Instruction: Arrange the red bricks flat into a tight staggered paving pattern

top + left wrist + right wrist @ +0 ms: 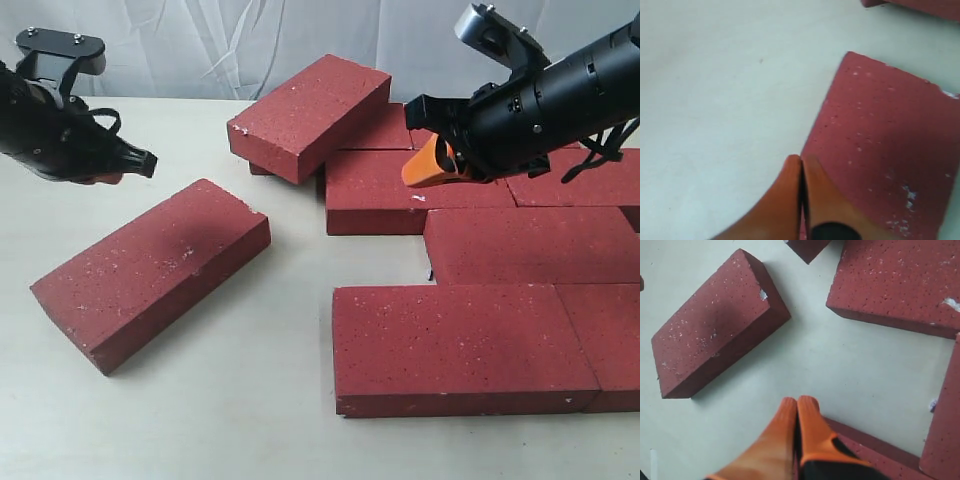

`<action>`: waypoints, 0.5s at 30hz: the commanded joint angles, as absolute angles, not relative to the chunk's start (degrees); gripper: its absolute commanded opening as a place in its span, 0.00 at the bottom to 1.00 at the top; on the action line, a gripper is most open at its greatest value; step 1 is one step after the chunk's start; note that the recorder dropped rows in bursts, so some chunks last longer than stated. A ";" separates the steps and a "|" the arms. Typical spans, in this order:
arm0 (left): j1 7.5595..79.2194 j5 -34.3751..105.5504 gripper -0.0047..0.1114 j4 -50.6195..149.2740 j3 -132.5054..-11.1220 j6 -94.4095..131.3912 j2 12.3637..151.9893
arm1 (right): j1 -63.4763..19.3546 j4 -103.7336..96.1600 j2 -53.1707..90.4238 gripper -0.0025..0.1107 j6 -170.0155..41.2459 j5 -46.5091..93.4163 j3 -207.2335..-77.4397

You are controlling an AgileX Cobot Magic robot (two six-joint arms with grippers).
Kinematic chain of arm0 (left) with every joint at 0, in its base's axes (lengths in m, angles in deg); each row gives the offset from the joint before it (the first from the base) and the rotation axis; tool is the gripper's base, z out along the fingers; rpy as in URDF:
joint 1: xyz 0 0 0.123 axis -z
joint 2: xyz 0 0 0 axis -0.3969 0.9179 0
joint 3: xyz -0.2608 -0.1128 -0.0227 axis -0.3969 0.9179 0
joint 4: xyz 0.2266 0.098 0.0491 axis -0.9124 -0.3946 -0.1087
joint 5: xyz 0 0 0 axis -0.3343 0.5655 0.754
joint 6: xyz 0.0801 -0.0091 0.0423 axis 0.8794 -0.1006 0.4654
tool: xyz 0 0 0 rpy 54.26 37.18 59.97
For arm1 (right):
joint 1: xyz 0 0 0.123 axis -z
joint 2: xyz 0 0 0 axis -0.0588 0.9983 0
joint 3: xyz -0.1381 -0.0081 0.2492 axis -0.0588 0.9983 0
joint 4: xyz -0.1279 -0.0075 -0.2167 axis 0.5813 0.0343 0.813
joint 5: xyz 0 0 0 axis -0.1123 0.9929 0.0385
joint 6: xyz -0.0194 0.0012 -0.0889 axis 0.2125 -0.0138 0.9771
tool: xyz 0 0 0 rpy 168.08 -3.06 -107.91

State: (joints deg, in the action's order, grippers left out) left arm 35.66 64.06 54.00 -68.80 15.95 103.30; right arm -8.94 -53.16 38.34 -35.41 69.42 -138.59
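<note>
On the pale counter (250, 400), outside view, rough dark red paving bricks (520, 245) lie flat at the right. One loose brick (150, 270) lies apart, and a tilted brick (305, 105) leans on others.
Left wrist view: the left tool (801, 164) is pinched closed and empty, over the loose brick.
Right wrist view: the right tool (797, 404) is closed and empty.

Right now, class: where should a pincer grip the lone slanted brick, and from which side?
Probably from above, across the lone brick, pinching its two long side faces near the middle. It lies flat, clear of the other bricks, leaving both long sides free.
</note>
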 commanded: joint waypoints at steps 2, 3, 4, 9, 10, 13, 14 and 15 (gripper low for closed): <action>36.26 61.74 0.04 45.15 -68.68 5.98 103.08 | -8.80 -45.74 37.34 0.02 -35.56 74.61 -142.83; 36.57 61.32 0.04 45.15 -68.68 5.98 103.08 | -8.80 -43.86 37.34 0.02 -36.57 75.53 -143.98; 37.00 61.03 0.04 45.25 -68.68 5.98 103.19 | -8.80 -42.01 37.34 0.02 -37.71 75.97 -144.89; 39.64 57.37 0.04 45.83 -68.68 6.09 106.54 | -8.80 -38.53 37.34 0.02 -39.85 75.97 -145.77; 40.26 56.51 0.04 46.09 -68.68 6.53 107.84 | -8.80 -38.53 37.34 0.02 -39.85 75.97 -145.77; 42.01 54.43 0.04 45.99 -68.68 7.83 111.87 | -8.80 -38.65 37.34 0.02 -39.85 76.32 -145.77; 42.30 53.72 0.04 45.99 -68.68 7.83 112.83 | -8.80 -38.78 37.34 0.02 -39.85 76.46 -145.77; 42.53 52.63 0.04 45.99 -68.68 7.83 113.87 | -8.80 -38.78 37.34 0.02 -39.85 76.46 -145.77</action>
